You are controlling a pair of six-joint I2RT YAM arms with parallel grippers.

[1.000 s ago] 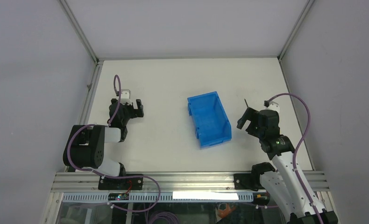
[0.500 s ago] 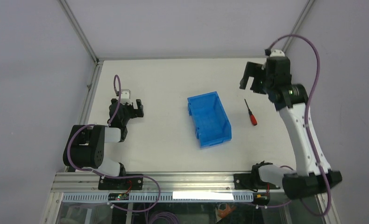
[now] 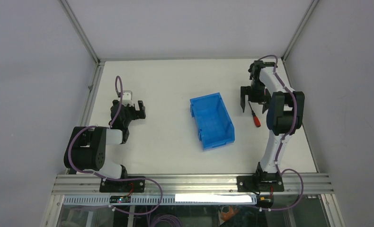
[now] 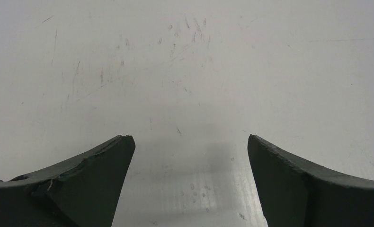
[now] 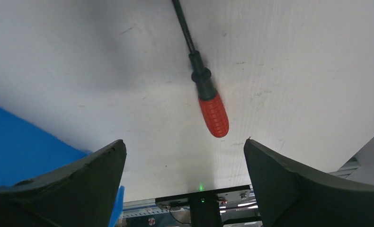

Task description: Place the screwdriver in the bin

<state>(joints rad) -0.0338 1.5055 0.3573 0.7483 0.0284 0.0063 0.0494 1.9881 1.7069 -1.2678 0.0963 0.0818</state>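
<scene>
Enclosure, top view: pale grey walls (image 3: 33,71) and metal corner posts (image 3: 78,28) stand round a white table (image 3: 171,80); a slotted rail (image 3: 190,182) runs along its near edge.
Hidden, top view: the far end of the screwdriver (image 3: 256,121) passes under the right gripper (image 3: 250,105); only the red handle and a short length of dark shaft show.
Right arm, top view: rises from the rail and folds high, with the wrist turned back so that the gripper hangs over the shaft; its height above the table cannot be told.
Left arm, top view: folded low at the left, with the left gripper (image 3: 138,109) near the table and well apart from the bin (image 3: 212,120).
Bin, top view: blue, set slantwise at mid-table, nothing inside; the screwdriver lies on the table near its right wall, outside it and not touching.
Count, top view: two arms, two purple cables (image 3: 117,87), one bin, one screwdriver.
Left wrist view: two dark fingers (image 4: 90,184), cut off by the lower edge, stand spread wide; between them lies only scratched white table.
Right wrist view, cut off: the shaft runs out past the top edge; the bin appears only as a blue patch at the left edge, partly behind one finger.
Right wrist view, jaws: both fingers (image 5: 71,189) are spread wide and hold nothing; the screwdriver lies flat ahead of the gap, handle nearer the fingers, touching neither.
</scene>
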